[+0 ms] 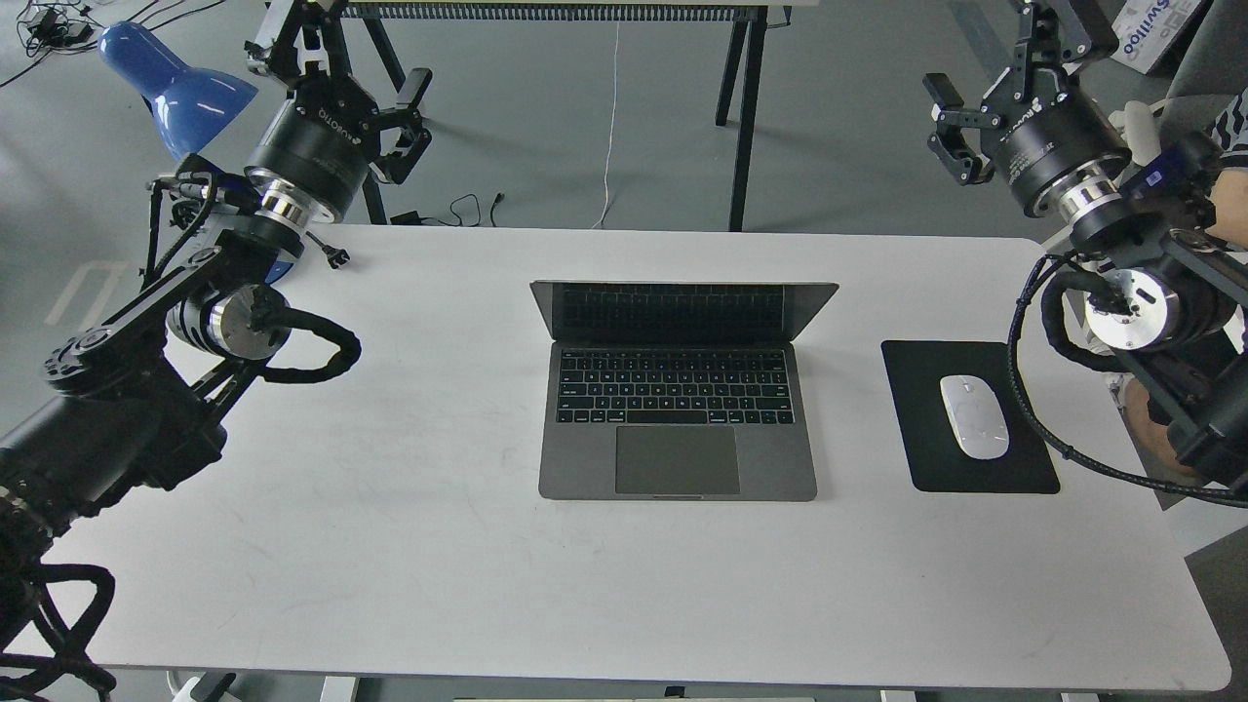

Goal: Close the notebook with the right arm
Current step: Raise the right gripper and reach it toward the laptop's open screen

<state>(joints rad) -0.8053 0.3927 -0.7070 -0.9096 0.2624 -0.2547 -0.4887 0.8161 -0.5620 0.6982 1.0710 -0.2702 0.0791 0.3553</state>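
The notebook (678, 429) is a space-grey laptop lying open in the middle of the white table (409, 546). Its dark screen (673, 310) leans back and its keyboard and trackpad face me. My right arm (1131, 292) comes in from the right edge. Its gripper (994, 63) is open and empty, held high beyond the table's far right corner, well away from the notebook. My left gripper (351, 68) is open and empty above the table's far left corner.
A black mouse pad (975, 444) with a white mouse (973, 416) lies to the right of the notebook. A blue desk lamp (175, 83) stands behind my left arm. Trestle legs (741, 107) and cables are on the floor beyond the table.
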